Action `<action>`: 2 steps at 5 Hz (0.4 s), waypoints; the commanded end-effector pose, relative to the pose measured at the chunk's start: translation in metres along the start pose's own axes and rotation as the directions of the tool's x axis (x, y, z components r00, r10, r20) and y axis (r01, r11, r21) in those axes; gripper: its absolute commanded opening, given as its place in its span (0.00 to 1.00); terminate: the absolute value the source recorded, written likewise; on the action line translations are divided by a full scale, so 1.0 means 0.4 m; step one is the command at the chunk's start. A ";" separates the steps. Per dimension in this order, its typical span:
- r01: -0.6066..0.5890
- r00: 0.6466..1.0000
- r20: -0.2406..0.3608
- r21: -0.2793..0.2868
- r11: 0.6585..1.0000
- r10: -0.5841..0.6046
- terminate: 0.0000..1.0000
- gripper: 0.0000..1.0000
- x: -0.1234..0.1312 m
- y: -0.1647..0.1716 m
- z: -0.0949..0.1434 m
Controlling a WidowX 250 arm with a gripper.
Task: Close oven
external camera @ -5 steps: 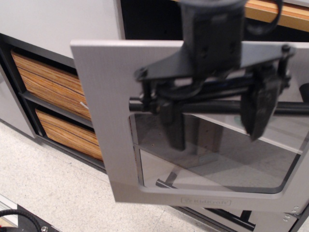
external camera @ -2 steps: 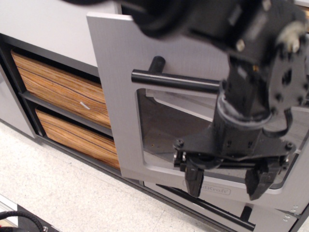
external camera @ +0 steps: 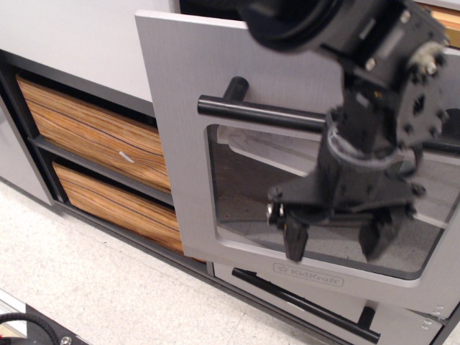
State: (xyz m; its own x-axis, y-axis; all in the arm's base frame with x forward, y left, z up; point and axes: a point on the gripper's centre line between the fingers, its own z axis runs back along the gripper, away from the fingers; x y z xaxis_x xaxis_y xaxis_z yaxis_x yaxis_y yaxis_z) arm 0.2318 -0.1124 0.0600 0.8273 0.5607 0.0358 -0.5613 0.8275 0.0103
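Your view looks down at a play kitchen standing on a pale speckled floor (external camera: 93, 287), which fills the lower left of the frame. The oven (external camera: 215, 108) takes up the centre and right: its large brushed-grey door reaches from the top edge down to the lower right, with a thick black bar handle (external camera: 259, 113) across it above a clear window (external camera: 248, 194). An embossed logo plate (external camera: 307, 275) sits under the window. The door's left edge stands out in front of the cabinet beside it. Through the window you can see a pale shelf inside.

Your gripper (external camera: 336, 241) hangs in front of the window at centre right, its two black fingers (external camera: 295, 238) spread apart, pointing down and holding nothing.

Below the door, at the lower right, runs a narrow grey drawer (external camera: 402, 327) with a thinner black handle (external camera: 302, 305). At left, two wood-grain drawers (external camera: 93, 133) sit stacked in a dark frame under a grey countertop panel (external camera: 79, 36).
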 end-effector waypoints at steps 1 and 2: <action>-0.058 0.998 0.026 -0.035 0.998 0.058 0.00 1.00 0.075 -0.009 0.036; -0.073 0.997 0.030 -0.041 0.997 0.074 0.00 1.00 0.087 -0.006 0.045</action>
State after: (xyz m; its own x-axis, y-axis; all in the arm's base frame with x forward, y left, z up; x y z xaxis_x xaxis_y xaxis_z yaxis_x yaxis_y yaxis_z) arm 0.2498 -0.0984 0.0638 0.7879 0.6147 0.0363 -0.6154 0.7881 0.0110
